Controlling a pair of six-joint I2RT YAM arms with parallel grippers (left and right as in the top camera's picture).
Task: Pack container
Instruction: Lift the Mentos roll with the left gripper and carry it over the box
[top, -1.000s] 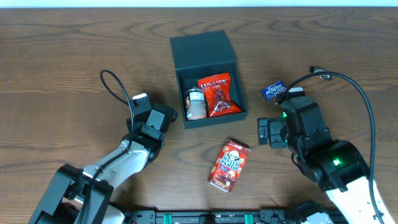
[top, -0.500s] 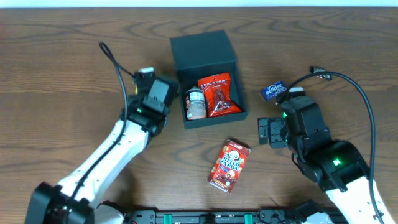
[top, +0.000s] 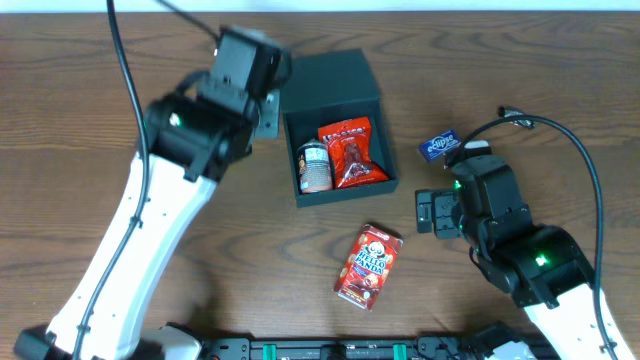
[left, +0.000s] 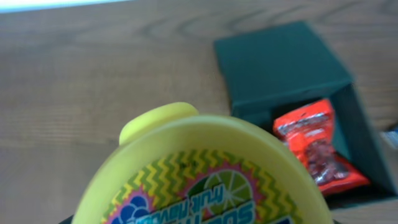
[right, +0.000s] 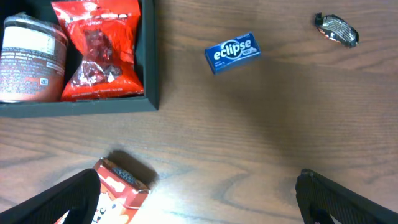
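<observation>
Left fingers (top: 267, 104), clutching yellow tub (left: 199, 171), have swung beside container (top: 330, 85).

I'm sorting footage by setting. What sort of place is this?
Probably a robotics lab bench, not a home: a left arm and right arm with trailing cable at a wooden table, and a gum pack and snack box lie beside an open container.
</observation>
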